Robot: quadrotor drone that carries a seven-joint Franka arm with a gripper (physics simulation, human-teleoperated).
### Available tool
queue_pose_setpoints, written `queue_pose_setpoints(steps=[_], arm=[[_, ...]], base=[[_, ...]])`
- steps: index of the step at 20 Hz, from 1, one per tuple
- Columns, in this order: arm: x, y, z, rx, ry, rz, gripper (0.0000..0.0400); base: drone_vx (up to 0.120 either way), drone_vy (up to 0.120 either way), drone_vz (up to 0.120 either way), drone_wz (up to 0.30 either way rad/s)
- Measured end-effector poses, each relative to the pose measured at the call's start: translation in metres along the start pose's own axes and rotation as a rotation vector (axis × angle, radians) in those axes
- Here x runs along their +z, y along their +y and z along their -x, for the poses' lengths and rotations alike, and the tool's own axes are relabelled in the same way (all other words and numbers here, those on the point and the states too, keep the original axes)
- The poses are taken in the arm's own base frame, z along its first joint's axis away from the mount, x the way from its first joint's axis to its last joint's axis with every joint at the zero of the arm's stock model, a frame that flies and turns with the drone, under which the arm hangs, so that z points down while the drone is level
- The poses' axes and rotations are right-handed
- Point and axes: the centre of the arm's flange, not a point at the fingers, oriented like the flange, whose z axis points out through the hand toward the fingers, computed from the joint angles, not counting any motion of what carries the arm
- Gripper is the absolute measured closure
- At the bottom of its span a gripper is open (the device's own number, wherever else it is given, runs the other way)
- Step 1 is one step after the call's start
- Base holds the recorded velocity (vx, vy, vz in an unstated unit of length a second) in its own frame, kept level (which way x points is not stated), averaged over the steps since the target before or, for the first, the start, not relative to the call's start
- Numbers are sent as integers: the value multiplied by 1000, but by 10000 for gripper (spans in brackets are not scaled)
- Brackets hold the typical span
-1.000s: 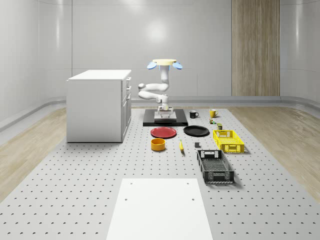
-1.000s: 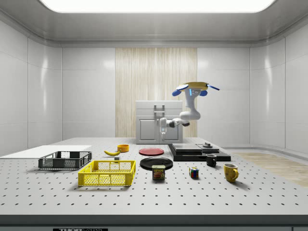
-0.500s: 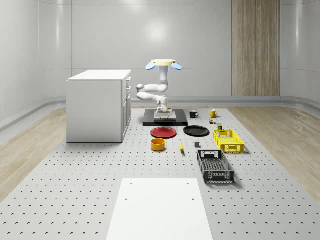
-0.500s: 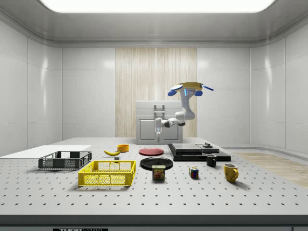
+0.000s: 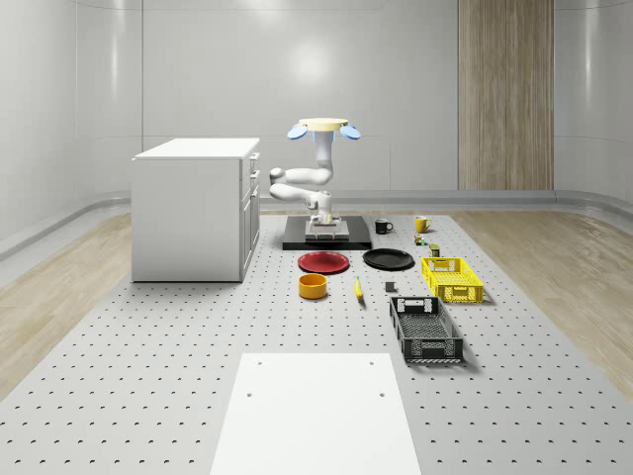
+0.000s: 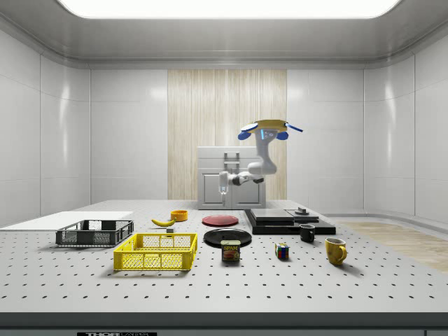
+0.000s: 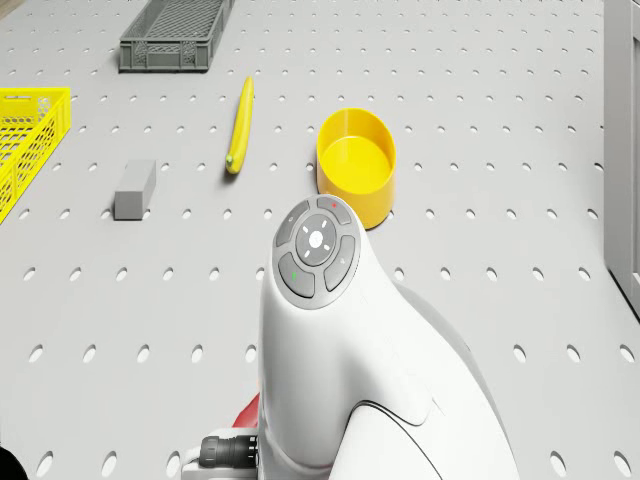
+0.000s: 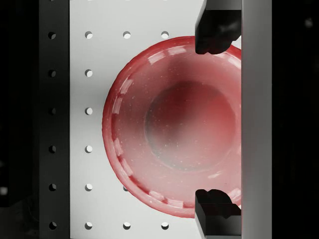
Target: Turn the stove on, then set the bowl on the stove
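Pale walls, white cabinet [image 5: 195, 208]

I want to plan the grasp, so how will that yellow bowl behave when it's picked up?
The yellow bowl looks rigid, with thin upright walls, so a rim pinch seems feasible. Its glossy surface may be slippery. Its wide flat base suggests it slides rather than tips if nudged.

Red plate [image 8: 174, 124]: far rim cut off behind the camera housing in the wrist view. Yellow crate [image 7: 25, 140] and grey crate [image 7: 175, 35] cropped by drone view edges. Stove [image 5: 326, 237] partly hidden behind the arm [image 5: 307, 188].
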Motion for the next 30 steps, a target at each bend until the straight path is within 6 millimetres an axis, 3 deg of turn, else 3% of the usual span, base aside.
queue_pose_setpoints(steps=[30], arm=[[0,0,0,0,0,0,0]], base=[[120,0,0,0]])
